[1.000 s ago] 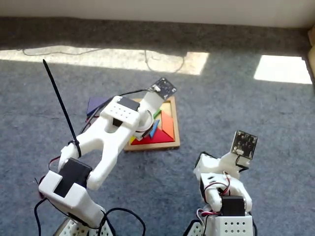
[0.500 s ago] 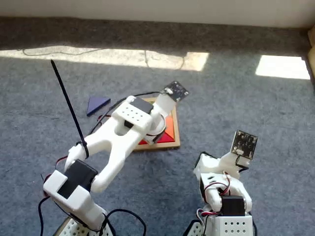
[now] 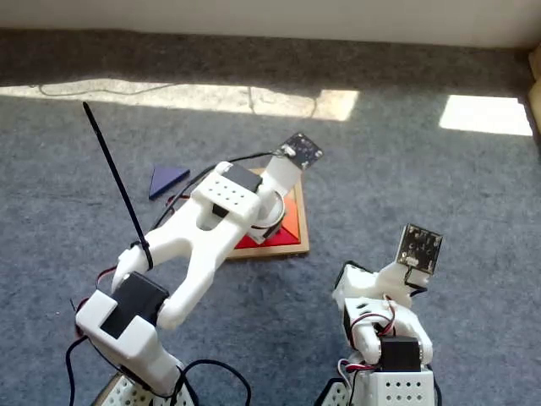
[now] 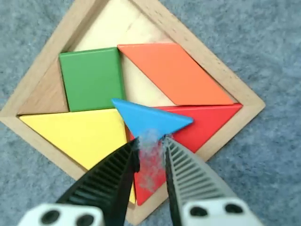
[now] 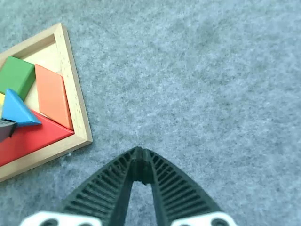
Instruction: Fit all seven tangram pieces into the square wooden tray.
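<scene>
The square wooden tray (image 4: 207, 57) holds a green square (image 4: 91, 80), an orange parallelogram (image 4: 176, 73), a yellow triangle (image 4: 80, 134) and a red triangle (image 4: 202, 127). My left gripper (image 4: 150, 141) is shut on a blue triangle (image 4: 148, 118), holding it just above the middle of the tray, over the red and yellow pieces. A purple triangle (image 3: 167, 179) lies on the carpet left of the tray (image 3: 279, 250). My right gripper (image 5: 140, 162) is shut and empty, over bare carpet to the right of the tray (image 5: 77, 99).
Grey carpet lies all around the tray. Bare wood shows in one tray corner (image 4: 117, 23) and in a small triangular gap (image 4: 44, 96) beside the green square. A black cable (image 3: 254, 106) runs across the carpet behind the tray.
The left arm has swung a little to the right over the tray with the blue triangle, uncovering the purple triangle on the carpet. The right arm has stayed still.
</scene>
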`<state>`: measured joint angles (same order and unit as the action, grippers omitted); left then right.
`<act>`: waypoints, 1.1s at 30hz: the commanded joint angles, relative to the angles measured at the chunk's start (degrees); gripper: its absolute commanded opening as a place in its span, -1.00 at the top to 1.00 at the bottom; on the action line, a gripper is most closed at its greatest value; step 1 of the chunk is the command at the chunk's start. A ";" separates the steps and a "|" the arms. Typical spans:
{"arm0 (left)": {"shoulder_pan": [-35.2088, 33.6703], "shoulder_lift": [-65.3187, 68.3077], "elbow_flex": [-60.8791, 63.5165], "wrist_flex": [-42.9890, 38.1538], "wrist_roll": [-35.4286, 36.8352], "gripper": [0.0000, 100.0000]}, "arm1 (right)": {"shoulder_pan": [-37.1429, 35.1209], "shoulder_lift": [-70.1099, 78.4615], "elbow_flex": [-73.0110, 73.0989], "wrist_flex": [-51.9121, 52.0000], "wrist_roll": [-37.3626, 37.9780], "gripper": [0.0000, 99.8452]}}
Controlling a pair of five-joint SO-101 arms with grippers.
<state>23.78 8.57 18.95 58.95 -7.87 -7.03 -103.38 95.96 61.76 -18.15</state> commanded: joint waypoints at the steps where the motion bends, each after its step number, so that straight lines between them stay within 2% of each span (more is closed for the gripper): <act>1: 0.22 -0.40 -2.68 -0.97 0.18 0.81 | 0.66 -0.13 7.08 0.04 0.26 0.99; 6: -0.84 -0.31 -2.33 -3.43 0.18 0.81 | 0.66 -0.13 7.08 0.04 0.26 0.99; 33: -4.53 -3.82 -2.24 -3.08 0.35 0.81 | 0.66 -0.13 7.08 0.04 0.26 0.99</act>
<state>20.70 8.66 18.95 56.31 -7.96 -7.03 -103.38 95.96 61.76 -18.15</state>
